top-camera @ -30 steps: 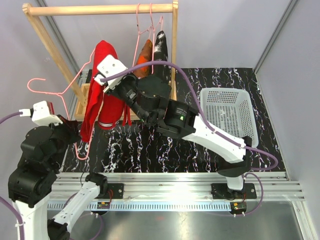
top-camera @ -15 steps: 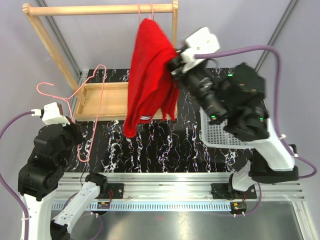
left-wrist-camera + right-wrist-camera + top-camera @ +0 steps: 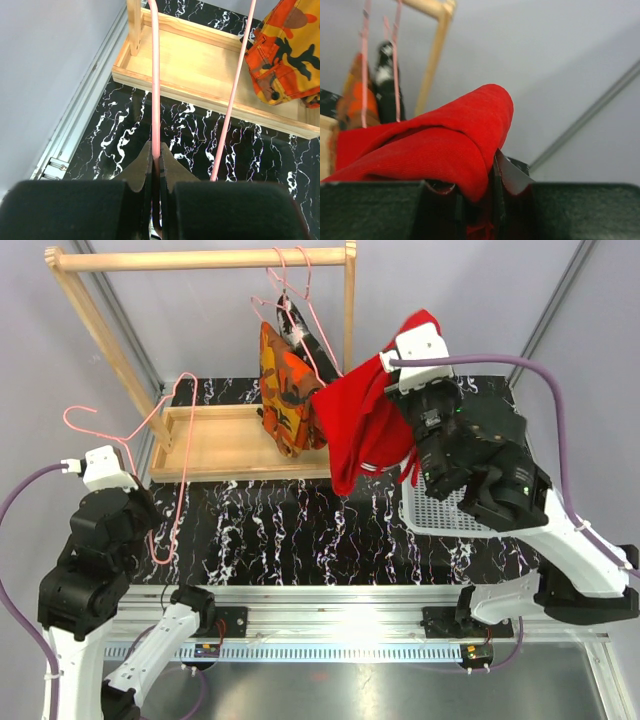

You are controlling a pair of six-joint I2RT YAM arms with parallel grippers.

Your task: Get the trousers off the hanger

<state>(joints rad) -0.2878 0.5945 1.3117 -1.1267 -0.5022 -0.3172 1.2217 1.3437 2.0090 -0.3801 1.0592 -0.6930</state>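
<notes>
Red trousers (image 3: 365, 435) — off the hanger, pinched in the right fingers (image 3: 506, 175), dangling above the desk (image 3: 300, 530) near the basket (image 3: 435, 512). Left fingers (image 3: 145, 167) — pressed together on a bare pink hanger (image 3: 155, 75). Orange-patterned trousers (image 3: 285, 390) hang from the rail (image 3: 200, 258).

No text, label, brand, number or sign can be read in any of the three views; the surfaces show only colour and pattern.
</notes>
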